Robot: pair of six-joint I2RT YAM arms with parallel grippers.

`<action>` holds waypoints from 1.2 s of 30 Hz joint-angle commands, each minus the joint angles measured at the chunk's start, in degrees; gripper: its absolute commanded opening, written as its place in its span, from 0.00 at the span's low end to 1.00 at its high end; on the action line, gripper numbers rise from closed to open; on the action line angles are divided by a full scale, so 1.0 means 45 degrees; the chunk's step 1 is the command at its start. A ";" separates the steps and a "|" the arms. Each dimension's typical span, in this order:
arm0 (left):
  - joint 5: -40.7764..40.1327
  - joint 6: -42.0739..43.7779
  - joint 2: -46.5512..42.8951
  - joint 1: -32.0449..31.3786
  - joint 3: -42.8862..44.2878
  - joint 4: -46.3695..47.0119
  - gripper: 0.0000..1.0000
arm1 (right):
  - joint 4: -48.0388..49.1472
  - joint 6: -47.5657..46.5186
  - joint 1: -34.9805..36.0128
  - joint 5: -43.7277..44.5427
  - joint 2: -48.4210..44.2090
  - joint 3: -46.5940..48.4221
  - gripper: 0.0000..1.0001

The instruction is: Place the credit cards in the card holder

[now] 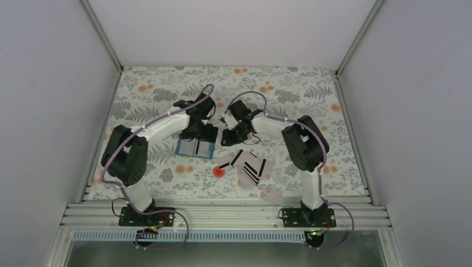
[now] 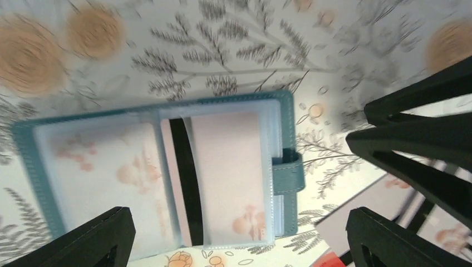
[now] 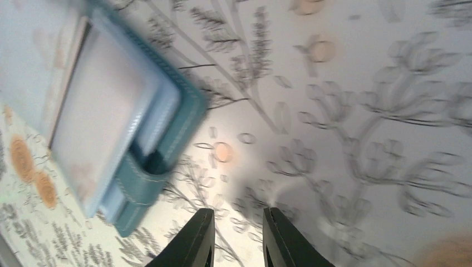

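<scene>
Holder (image 1: 195, 148) lies open on your floral cloth (image 1: 167, 94), cards (image 1: 249, 166) toward the near edge, white walls (image 1: 222, 28) around; left gripper (image 2: 239, 222) spread, right gripper (image 3: 238, 214) narrowly parted.

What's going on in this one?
The blue card holder lies open on the table with one black-striped card in a sleeve. The left gripper hovers over it, open and empty; the right gripper, beside it and narrowly open, holds nothing. More credit cards lie loose nearby.

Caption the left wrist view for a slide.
Open blue folding card holder on floral tablecloth, one black-striped pale card sleeved.
</scene>
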 commanded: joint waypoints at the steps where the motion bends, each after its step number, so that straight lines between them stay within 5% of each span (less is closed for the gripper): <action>1: -0.0707 0.0364 -0.1346 0.0171 0.0946 -0.0470 0.97 | -0.1101 -0.0381 -0.0474 0.1192 -0.0903 0.0593 0.24; 6: -0.1044 0.0821 -0.2458 0.1056 0.1405 -0.0833 1.00 | -0.1540 -0.0440 -0.0638 0.1300 -0.1500 0.1133 0.24; 18: 0.5300 0.2621 -0.5030 0.5837 -0.3277 0.2875 1.00 | 0.0364 0.0622 -0.0639 0.0153 -0.2871 -0.0201 0.28; 25: 0.8224 0.2907 -0.3956 0.7888 -0.4817 0.4600 0.99 | 0.0618 0.1285 -0.0493 -0.0447 -0.2276 -0.0474 0.41; 36: 0.9536 0.4108 -0.1483 0.8903 -0.4893 0.4746 0.98 | 0.1266 0.2024 0.0165 -0.1018 -0.1077 -0.0531 0.47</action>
